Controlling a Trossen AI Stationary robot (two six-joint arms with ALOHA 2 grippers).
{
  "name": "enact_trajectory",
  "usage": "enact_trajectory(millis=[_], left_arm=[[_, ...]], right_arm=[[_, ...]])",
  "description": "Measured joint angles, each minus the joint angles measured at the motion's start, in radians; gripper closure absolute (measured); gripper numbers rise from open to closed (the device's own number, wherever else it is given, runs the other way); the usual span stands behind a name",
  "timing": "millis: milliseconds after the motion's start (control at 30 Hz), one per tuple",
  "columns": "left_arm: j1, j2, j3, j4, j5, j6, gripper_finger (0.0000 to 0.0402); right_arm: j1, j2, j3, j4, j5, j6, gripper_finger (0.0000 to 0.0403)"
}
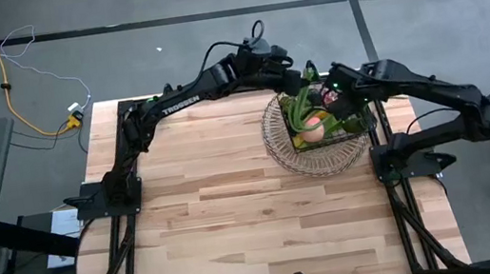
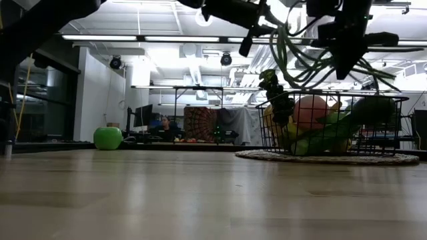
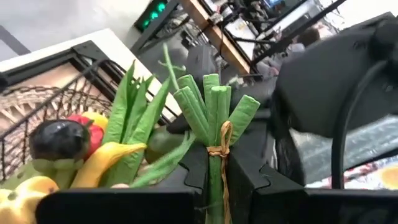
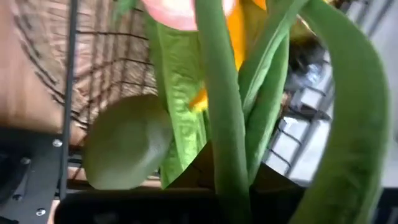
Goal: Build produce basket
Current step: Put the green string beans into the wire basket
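A bunch of long green beans (image 2: 303,60) hangs over the black wire basket (image 2: 393,127), which stands on a round brownish woven wire mat (image 1: 280,146) at the table's far right. My left gripper (image 1: 299,79) is shut on the bunch's tied end. My right gripper (image 1: 336,101) is shut on its loose strands. Inside the basket lie a pink peach (image 1: 314,127), a banana (image 3: 102,163), a red pepper (image 3: 90,127), dark grapes (image 2: 277,93) and a green rounded fruit (image 4: 124,146). A green apple (image 2: 107,138) rests on the table at the far left. My left gripper pinches the bean bunch between its two fingers just behind the straw tie (image 3: 217,149), with the cut ends (image 3: 211,93) sticking out past the fingertips. The fingers slant slightly down, coming from the table's left. The bunch is clear of the table. My right gripper pinches the loose bean strands (image 4: 227,158) between its two fingers, pointing steeply down from above the basket. Other strands (image 4: 348,124) curve past outside the fingers. The strands hang slack in loops above the produce.
The table's wooden top (image 1: 237,215) stretches bare to the left of and in front of the basket. Black frame rails (image 1: 394,202) run along the table's sides. Both arms crowd the space above the basket.
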Motion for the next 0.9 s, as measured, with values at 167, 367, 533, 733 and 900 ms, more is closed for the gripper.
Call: enact_trajectory(millis=[167, 367, 533, 733, 900], left_arm=[[0.018, 0.024, 0.001, 0.018, -0.024, -0.030, 0.0382], [0.043, 0.071, 0.000, 0.037, 0.046, -0.120, 0.0382], [0.061, 0.082, 0.000, 0.054, 0.071, -0.158, 0.0382], [0.070, 0.082, 0.000, 0.180, 0.072, -0.232, 0.0382], [0.055, 0.098, 0.000, 0.232, 0.053, -0.263, 0.0382]], right_arm=[[0.000, 0.054, 0.000, 0.000, -0.021, -0.058, 0.0403], [0.020, 0.098, 0.000, -0.001, -0.019, -0.125, 0.0403], [0.062, 0.096, 0.000, -0.008, -0.013, -0.132, 0.0403], [0.099, 0.095, 0.000, -0.040, -0.012, -0.128, 0.0403], [0.101, 0.095, 0.000, -0.039, -0.012, -0.101, 0.0403]])
